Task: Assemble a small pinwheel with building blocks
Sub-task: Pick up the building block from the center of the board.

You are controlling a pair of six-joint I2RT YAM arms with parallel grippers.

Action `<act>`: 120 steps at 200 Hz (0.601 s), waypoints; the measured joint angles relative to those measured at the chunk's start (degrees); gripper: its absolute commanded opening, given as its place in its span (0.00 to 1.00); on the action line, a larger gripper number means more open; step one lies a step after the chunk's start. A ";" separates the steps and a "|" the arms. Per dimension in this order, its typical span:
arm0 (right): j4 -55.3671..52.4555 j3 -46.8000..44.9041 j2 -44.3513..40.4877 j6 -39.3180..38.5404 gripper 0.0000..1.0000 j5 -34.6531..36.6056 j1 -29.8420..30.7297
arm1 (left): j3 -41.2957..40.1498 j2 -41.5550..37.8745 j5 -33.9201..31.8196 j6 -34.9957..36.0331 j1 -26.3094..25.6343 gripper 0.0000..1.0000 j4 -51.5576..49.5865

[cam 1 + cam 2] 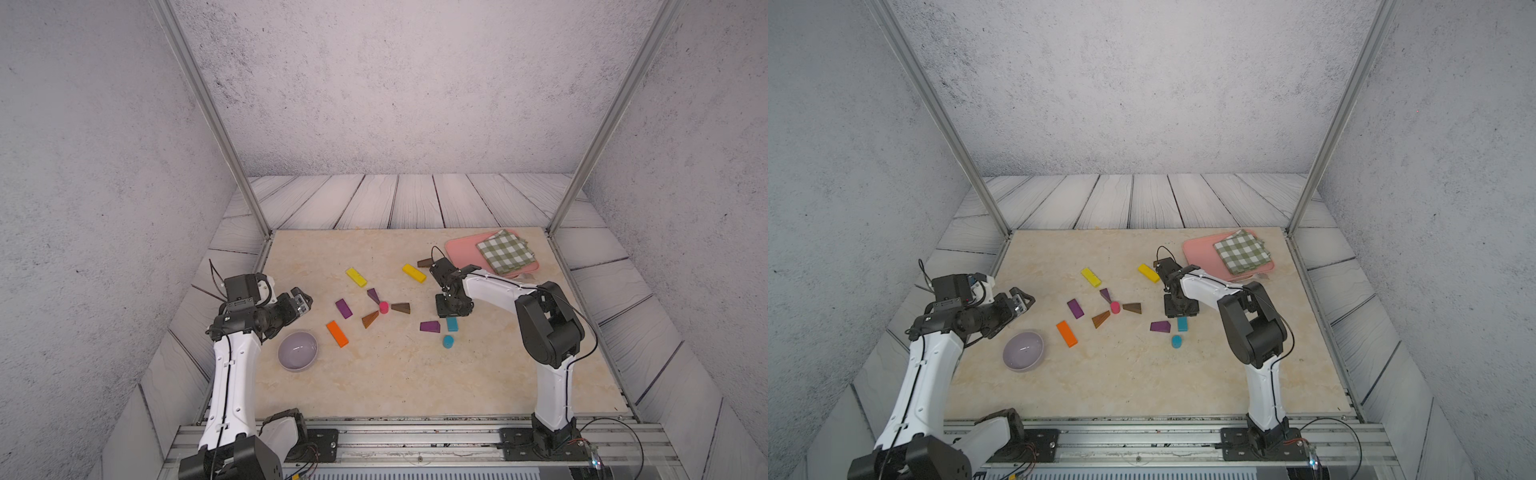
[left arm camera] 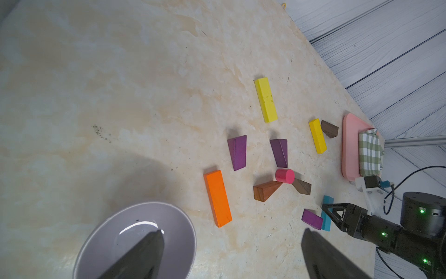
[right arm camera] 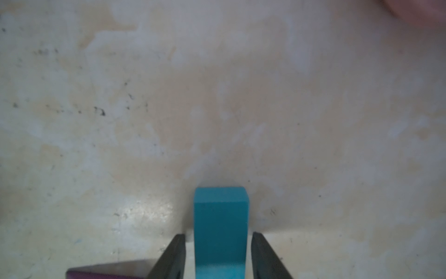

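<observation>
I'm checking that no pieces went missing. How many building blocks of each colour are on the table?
yellow blocks: 2
purple blocks: 3
brown blocks: 3
orange block: 1
teal bar: 1
blue cylinder: 1
pink cylinder: 1
Total: 12

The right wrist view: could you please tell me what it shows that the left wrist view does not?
Only the right wrist view shows the slim gaps between the teal bar and the fingers of the right gripper. Only the left wrist view shows the lilac bowl, orange bar and pink cylinder. Both show the right gripper, the teal bar, the purple wedge beside it and the table.
</observation>
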 measured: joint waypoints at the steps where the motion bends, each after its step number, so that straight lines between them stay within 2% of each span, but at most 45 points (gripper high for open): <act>1: 0.02 0.00 0.00 -0.07 0.42 -0.04 0.00 | 0.00 0.00 0.00 0.00 0.00 0.96 0.02; 51: 0.33 -0.02 0.02 0.04 0.46 -1.05 -0.04 | 0.00 0.00 0.02 0.00 0.04 0.96 0.02; 71: 0.55 -0.04 0.17 0.02 0.42 -1.09 -0.04 | 0.00 0.00 0.02 0.00 0.04 0.96 0.02; 98: 0.57 -0.09 0.50 -0.13 0.30 -0.98 -0.04 | -0.02 0.00 0.02 0.00 0.04 0.96 0.02; 120: 0.00 0.00 0.50 -0.13 0.25 -0.61 -0.04 | 0.00 0.00 0.04 0.00 0.04 0.96 0.02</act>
